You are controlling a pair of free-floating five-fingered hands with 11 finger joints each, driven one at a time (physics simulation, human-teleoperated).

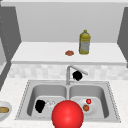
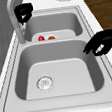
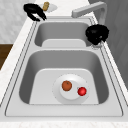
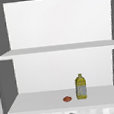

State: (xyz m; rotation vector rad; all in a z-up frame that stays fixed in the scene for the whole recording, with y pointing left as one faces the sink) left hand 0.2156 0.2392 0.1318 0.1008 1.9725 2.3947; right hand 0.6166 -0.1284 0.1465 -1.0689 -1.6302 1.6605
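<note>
The right hand hovers at the faucet, its curled fingers clenched just beside the spout and the handle; whether they actually touch the metal I cannot tell. Below and in front of those fingers, in the right basin, lies a white plate carrying an orange fruit and a red fruit, set apart from each other. The left hand hangs over the front rim of the left basin, fingers bent downward and grasping nothing, with the drain below them. A big red ball sits in front of the sink. On the shelf behind stand a yellow bottle and a small brown item.
</note>
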